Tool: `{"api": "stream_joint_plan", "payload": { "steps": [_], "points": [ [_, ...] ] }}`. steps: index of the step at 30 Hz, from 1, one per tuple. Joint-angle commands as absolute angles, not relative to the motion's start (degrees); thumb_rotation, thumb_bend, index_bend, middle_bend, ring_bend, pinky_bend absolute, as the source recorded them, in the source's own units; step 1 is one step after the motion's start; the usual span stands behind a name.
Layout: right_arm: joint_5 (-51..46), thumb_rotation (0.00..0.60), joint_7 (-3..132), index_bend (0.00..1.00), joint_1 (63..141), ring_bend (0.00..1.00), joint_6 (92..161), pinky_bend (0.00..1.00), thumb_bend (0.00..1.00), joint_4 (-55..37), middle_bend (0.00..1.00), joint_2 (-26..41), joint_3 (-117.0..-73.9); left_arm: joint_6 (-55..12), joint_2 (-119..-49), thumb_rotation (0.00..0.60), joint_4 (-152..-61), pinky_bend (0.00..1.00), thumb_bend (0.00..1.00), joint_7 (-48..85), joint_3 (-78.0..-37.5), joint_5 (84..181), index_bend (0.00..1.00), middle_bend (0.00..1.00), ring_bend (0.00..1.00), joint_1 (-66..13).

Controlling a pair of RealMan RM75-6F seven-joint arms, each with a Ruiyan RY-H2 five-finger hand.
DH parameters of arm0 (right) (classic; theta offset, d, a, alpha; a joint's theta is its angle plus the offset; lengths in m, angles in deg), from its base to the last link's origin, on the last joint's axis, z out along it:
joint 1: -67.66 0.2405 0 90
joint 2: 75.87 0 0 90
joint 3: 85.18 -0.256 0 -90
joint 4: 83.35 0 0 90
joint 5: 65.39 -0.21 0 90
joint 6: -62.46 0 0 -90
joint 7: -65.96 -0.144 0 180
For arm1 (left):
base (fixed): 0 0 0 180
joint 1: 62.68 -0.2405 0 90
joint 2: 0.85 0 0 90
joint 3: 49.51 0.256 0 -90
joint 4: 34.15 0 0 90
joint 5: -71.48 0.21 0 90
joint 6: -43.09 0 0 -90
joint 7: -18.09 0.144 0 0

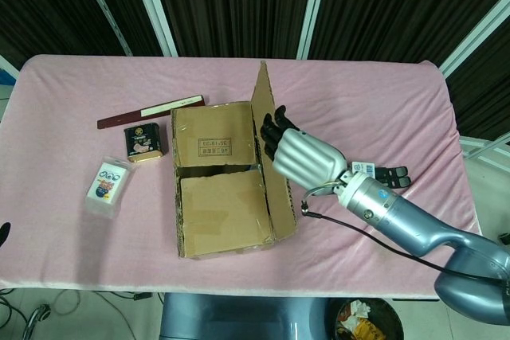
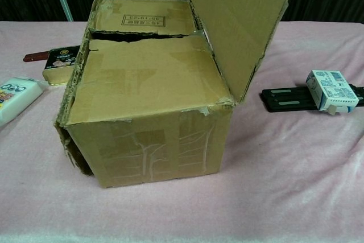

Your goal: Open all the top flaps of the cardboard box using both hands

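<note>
cardboard box (image 1: pixel 221 189): mid-counter (image 1: pixel 358 109), two inner top flaps lying flat
right flap (image 1: pixel 271 161): raised, leaning toward 3 o'clock
right hand (image 1: pixel 299 153): fingers against the flap's inner face; grip unclear
left hand: just a black fingertip in sight at the left edge
white carton (image 2: pixel 333 90): at 3 o'clock of the box

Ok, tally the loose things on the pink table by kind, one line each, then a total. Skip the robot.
Cardboard box: 1
Small packets: 3, namely the white pouch, the dark tin and the white carton
Long flat bars: 2, namely the dark red one and the black one
Total: 6
</note>
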State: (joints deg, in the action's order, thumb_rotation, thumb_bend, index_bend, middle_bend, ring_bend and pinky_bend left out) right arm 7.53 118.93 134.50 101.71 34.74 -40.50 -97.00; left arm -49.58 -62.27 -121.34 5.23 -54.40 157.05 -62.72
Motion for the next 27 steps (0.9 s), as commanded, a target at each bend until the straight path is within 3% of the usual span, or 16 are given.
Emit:
{"api": "stream_joint_plan", "payload": {
  "steps": [1, 7, 12, 19, 25, 27],
  "points": [
    [7.2, 0.6, 118.5, 0.29, 134.2, 0.16, 98.8, 0.24, 0.34, 35.8, 0.21, -43.8, -96.8, -49.5, -62.2, 0.6, -121.4, 0.06, 0.28, 5.1, -54.4, 156.9, 0.02, 0.02, 0.0, -62.7],
    [8.8, 0.6, 117.6, 0.29, 133.4, 0.16, 95.2, 0.24, 0.33, 36.1, 0.21, -48.0, -96.7, -49.5, -62.2, 0.6, -121.4, 0.06, 0.28, 5.0, -54.4, 156.9, 0.02, 0.02, 0.0, -62.7],
    [10.0, 0.6, 116.9, 0.27, 130.4, 0.16, 96.3, 0.24, 0.33, 36.2, 0.21, -50.2, -96.2, -49.3, -62.2, 0.6, -121.4, 0.06, 0.28, 5.3, -54.4, 156.8, 0.02, 0.02, 0.0, -62.7],
    [10.2, 0.6, 116.2, 0.21, 118.2, 0.15, 112.0, 0.24, 0.33, 37.2, 0.19, -46.1, -93.0, -48.5, -61.6, 0.6, -121.1, 0.07, 0.28, 6.6, -53.4, 158.3, 0.02, 0.02, 0.0, -62.4],
    [8.4, 0.6, 116.5, 0.01, 104.5, 0.02, 130.9, 0.23, 0.33, 35.8, 0.04, -35.6, -89.2, -49.1, -61.1, 0.6, -122.3, 0.07, 0.28, 12.3, -52.5, 161.2, 0.02, 0.02, 0.0, -61.9],
    [7.2, 0.6, 115.4, 0.0, 101.1, 0.01, 135.9, 0.23, 0.33, 35.3, 0.02, -32.4, -88.9, -49.0, -60.7, 0.6, -123.9, 0.07, 0.28, 13.7, -52.5, 161.3, 0.02, 0.02, 0.0, -61.7]
  ]
}}
